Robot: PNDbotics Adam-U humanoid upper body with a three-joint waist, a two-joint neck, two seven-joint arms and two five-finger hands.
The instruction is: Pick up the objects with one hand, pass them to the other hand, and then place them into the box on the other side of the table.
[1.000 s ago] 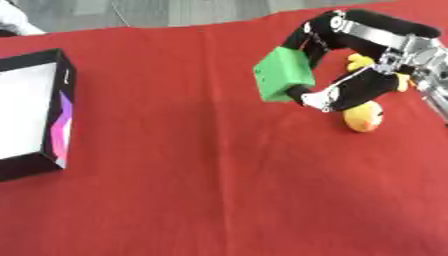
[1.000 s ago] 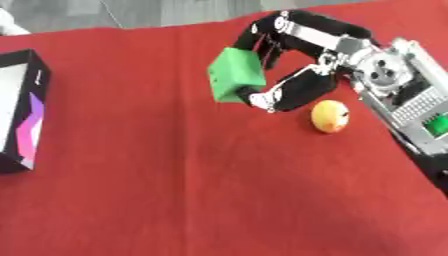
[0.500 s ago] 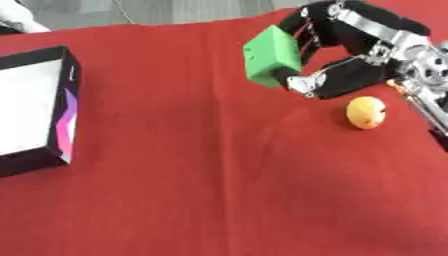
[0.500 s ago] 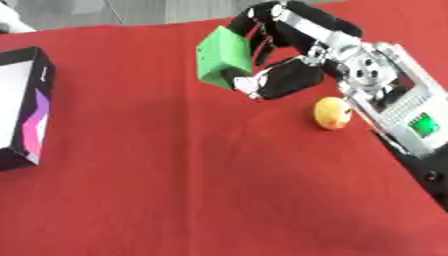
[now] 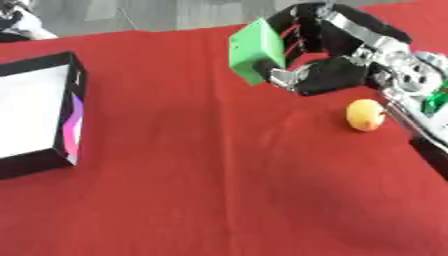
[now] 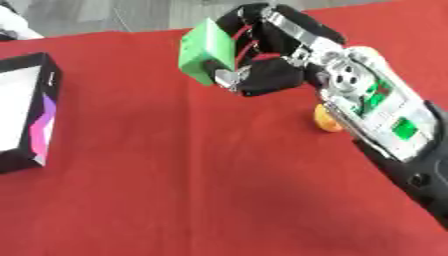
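Observation:
My right hand [image 5: 325,55] comes in from the right and is shut on a green block [image 5: 255,50], held above the red table with the fingers over its back and the thumb under it. A yellow-orange fruit-like object [image 5: 366,114] lies on the cloth just below and to the right of that hand, partly hidden by the forearm in the right eye view. The black box [image 5: 72,117] with a white inside stands at the left edge. My left hand shows in neither view.
The red cloth [image 5: 201,190] covers the table, with wide free room between the box and the right arm. Grey floor lies beyond the far edge [image 5: 157,31].
The right hand has lifted the green block up and carried it leftward, away from the yellow-orange object, which stays on the cloth.

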